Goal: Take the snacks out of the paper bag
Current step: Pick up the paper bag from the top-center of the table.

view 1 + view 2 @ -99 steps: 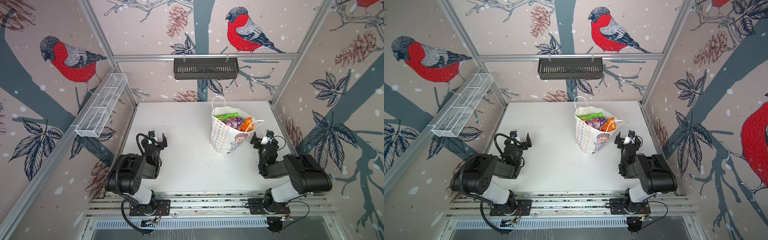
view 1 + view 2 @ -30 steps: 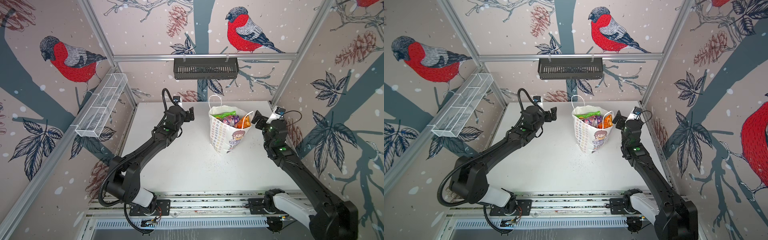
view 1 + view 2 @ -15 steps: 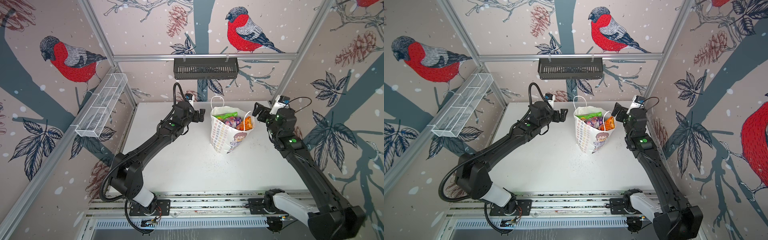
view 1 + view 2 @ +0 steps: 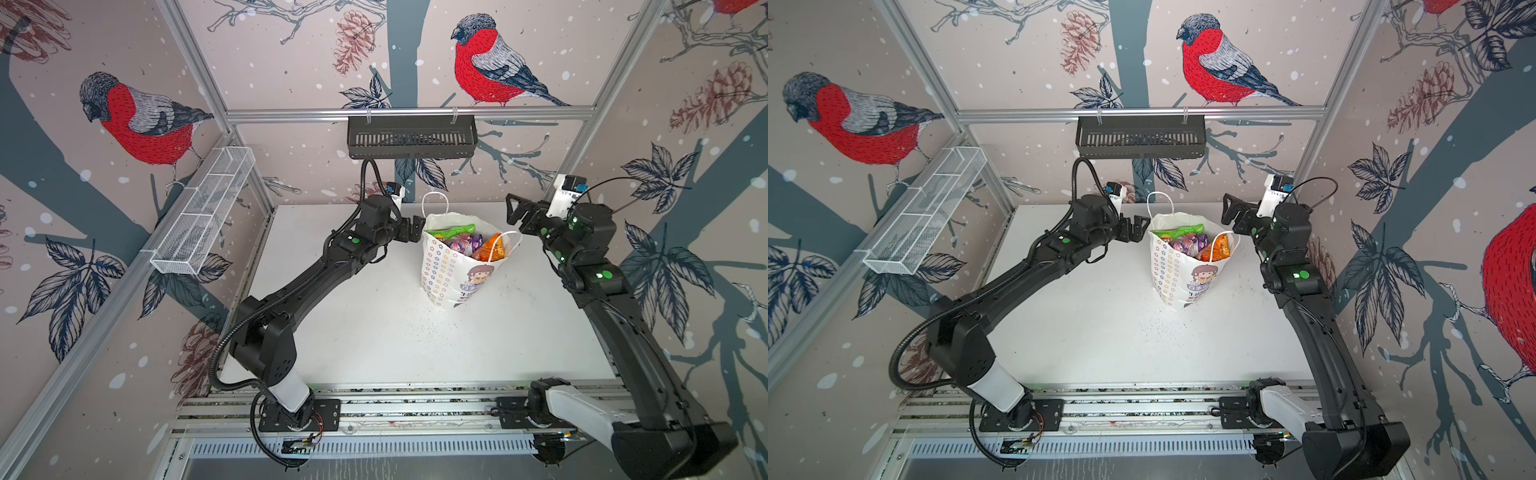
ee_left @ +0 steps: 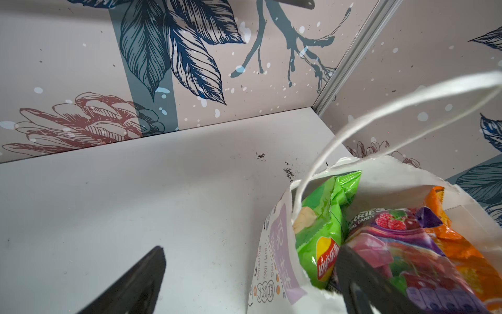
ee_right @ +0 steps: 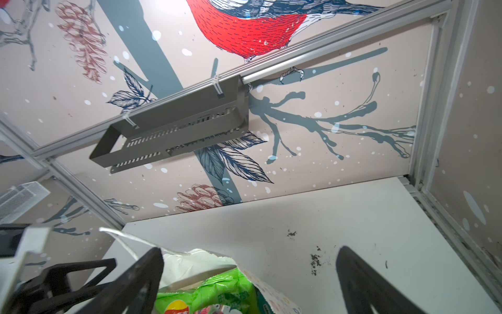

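Left arm (image 4: pixel 316 270) stretched forward, left gripper (image 4: pixel 415 228) spread wide, right arm (image 4: pixel 623 307) likewise, right gripper (image 4: pixel 515 212) spread wide

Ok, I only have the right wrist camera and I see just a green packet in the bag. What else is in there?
Observer: A purple candy packet and an orange packet, next to the green packet.
Operator: Where's the left claw?
Observer: The left claw is open beside the paper bag rim, holding nothing.
Operator: Is the bag upright?
Observer: Yes, it stands upright on the table.
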